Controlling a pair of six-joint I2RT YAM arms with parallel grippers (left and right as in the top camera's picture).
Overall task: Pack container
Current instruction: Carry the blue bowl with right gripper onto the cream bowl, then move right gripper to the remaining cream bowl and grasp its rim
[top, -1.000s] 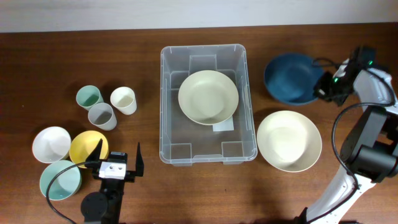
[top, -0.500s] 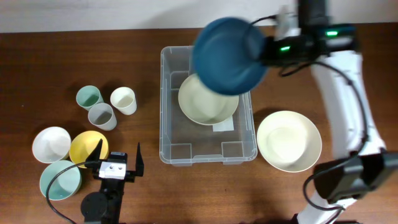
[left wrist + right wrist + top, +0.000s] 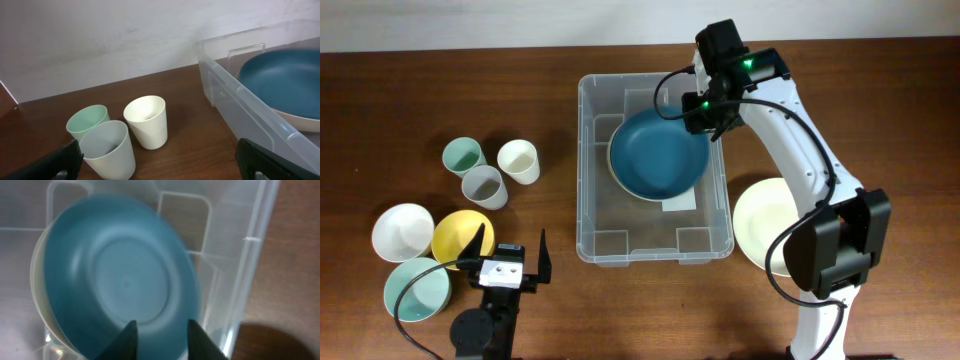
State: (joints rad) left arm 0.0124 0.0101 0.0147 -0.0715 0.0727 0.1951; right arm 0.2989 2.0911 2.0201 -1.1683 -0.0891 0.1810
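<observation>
The clear plastic container (image 3: 655, 257) stands mid-table. Inside it a dark blue bowl (image 3: 658, 155) lies nested in a cream bowl (image 3: 652, 198), of which only the rim shows. My right gripper (image 3: 705, 110) hovers over the bin's far right part, just above the blue bowl's rim. In the right wrist view the gripper (image 3: 161, 326) is open, with the blurred blue bowl (image 3: 120, 280) below its fingers and nothing between them. My left gripper (image 3: 510, 245) stands open near the table's front left, holding nothing. In the left wrist view the container (image 3: 260, 125) is at the right.
A large cream bowl (image 3: 765, 235) sits right of the container, partly under the right arm. A green cup (image 3: 463, 155), a grey cup (image 3: 483, 186) and a cream cup (image 3: 518, 160) stand at the left. White (image 3: 402, 231), yellow (image 3: 458, 238) and pale green (image 3: 415, 290) small bowls lie beside the left gripper.
My right arm carried the blue bowl from the table's right to over the container. The bowl now lies in the cream bowl and the jaws have parted. The left arm stayed still.
</observation>
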